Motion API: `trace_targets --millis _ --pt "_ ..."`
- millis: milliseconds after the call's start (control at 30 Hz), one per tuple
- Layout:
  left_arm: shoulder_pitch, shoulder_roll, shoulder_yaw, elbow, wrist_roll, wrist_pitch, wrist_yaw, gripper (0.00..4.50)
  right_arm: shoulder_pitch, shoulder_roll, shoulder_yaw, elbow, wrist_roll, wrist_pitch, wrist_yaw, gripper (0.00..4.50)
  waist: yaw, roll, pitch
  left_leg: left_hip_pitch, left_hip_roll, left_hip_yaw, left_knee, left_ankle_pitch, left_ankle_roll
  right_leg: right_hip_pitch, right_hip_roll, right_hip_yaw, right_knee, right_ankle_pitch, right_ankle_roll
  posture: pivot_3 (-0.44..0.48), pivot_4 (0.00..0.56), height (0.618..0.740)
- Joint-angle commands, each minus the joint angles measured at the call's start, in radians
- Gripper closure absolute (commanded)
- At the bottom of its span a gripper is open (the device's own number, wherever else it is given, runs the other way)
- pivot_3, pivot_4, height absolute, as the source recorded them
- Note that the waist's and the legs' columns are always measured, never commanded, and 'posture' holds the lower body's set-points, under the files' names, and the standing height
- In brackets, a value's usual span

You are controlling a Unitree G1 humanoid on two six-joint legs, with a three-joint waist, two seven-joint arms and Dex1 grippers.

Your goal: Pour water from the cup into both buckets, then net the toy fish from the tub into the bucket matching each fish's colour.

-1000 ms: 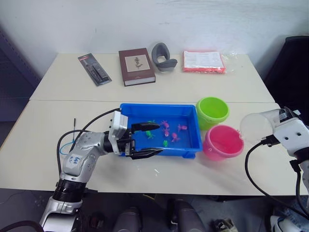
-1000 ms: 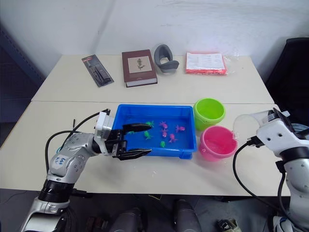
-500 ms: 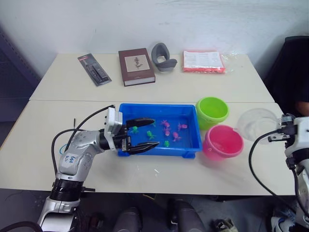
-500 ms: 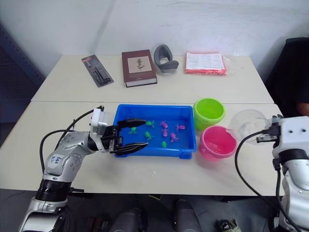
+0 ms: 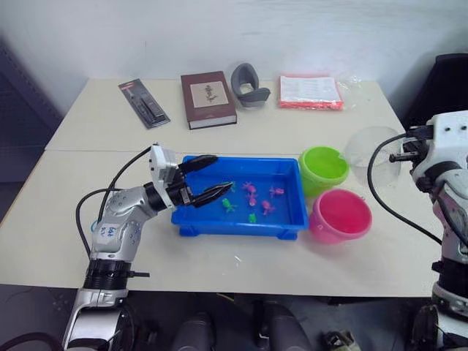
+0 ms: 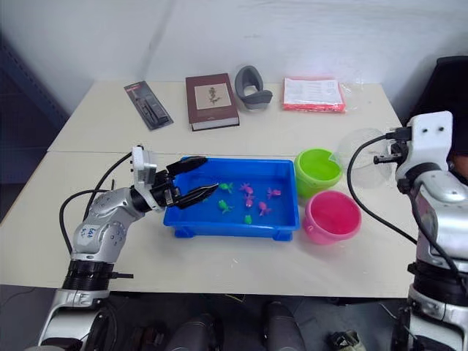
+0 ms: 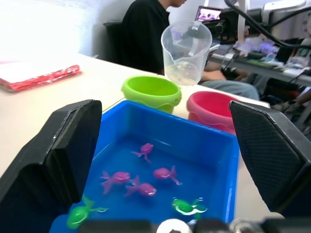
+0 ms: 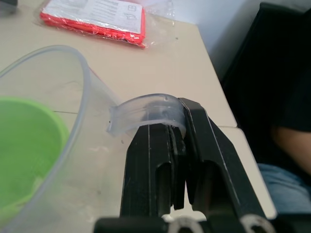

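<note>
From the head views, the blue tub (image 5: 241,196) sat on the near table, with small pink and green toy fish (image 5: 253,199) lying in its water. The left gripper (image 5: 207,178) hung over the tub's left end, its two black fingers spread apart with nothing between them. Just beside the tub's right end stood the green bucket (image 5: 322,169), and the pink bucket (image 5: 340,216) stood touching it on the near side. The clear cup (image 5: 373,152) was held up to the right of the green bucket, its handle pinched in the right gripper (image 6: 391,151). Behind the tub, on the far table, lay a dark flat package (image 5: 143,103), a brown book (image 5: 208,99), a grey curved object (image 5: 248,85) and a red-edged packet (image 5: 310,92). In the left wrist view, the two wide-apart fingers (image 7: 53,160) framed the tub (image 7: 214,145); pink and green fish (image 7: 164,173) lay in the water, both buckets stood past the tub's far wall, the cup (image 7: 186,51) hung above them, and a person in a black top (image 7: 146,34) sat beyond. In the right wrist view, the fingers (image 8: 155,170) were clamped together on the cup's handle (image 8: 145,113), and the green bucket (image 8: 24,150) showed through the cup's wall.
</note>
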Motion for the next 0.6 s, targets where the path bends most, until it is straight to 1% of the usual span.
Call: trace_targets --millis 33,67,133,300,367,467,600 --pt "-0.016 -0.005 0.009 -0.012 0.003 -0.018 0.005 0.00 -0.042 -0.056 0.072 0.032 -0.097 -0.119 -0.010 4.49 -0.001 0.000 0.000 -0.002 0.000 0.000 0.000 0.000 0.000 -0.002 0.000 0.000 0.000 0.000 0.000 0.000 0.150 0.740" --pt "-0.015 -0.005 0.008 -0.015 0.003 -0.017 0.006 0.00 -0.049 -0.064 0.094 0.045 -0.117 -0.143 -0.005 4.49 -0.001 0.000 0.000 -0.007 0.000 0.001 0.002 0.000 0.000 -0.007 0.000 0.000 0.000 0.001 0.001 0.000 0.150 0.740" --pt "-0.007 -0.005 0.003 -0.026 0.007 -0.020 0.007 0.00 -0.056 -0.076 0.136 0.066 -0.160 -0.194 -0.007 4.49 -0.001 0.000 0.000 -0.013 0.000 0.001 0.005 0.001 -0.001 -0.012 -0.001 0.000 0.002 0.001 0.003 0.000 0.150 0.740" --pt "0.002 -0.006 -0.014 -0.041 0.018 -0.027 -0.007 0.00 -0.066 -0.104 0.219 0.121 -0.285 -0.341 -0.034 4.49 -0.001 0.000 0.000 -0.013 0.000 0.003 0.009 0.000 0.000 -0.012 -0.001 0.000 0.002 0.002 0.003 0.000 0.150 0.740" --pt "0.003 -0.005 -0.020 -0.043 0.022 -0.034 -0.014 0.00 -0.066 -0.111 0.236 0.140 -0.322 -0.393 -0.045 4.49 -0.001 0.000 0.000 -0.013 0.000 0.003 0.012 0.000 0.001 -0.012 -0.002 0.000 0.002 0.002 0.004 0.000 0.150 0.740" --pt "0.001 -0.010 -0.026 -0.045 0.022 -0.045 -0.019 0.00 -0.050 -0.135 0.276 0.168 -0.422 -0.522 -0.094 4.49 -0.001 0.000 0.000 -0.013 -0.001 0.003 0.014 0.000 0.001 -0.012 -0.002 0.001 0.002 0.002 0.004 0.000 0.150 0.740" --pt "-0.005 -0.011 -0.032 -0.040 0.022 -0.048 -0.023 0.00 -0.042 -0.140 0.305 0.199 -0.495 -0.606 -0.117 4.49 -0.001 0.000 0.000 -0.013 -0.001 0.004 0.014 0.000 0.001 -0.012 -0.002 0.002 0.003 0.002 0.004 0.000 0.150 0.740"
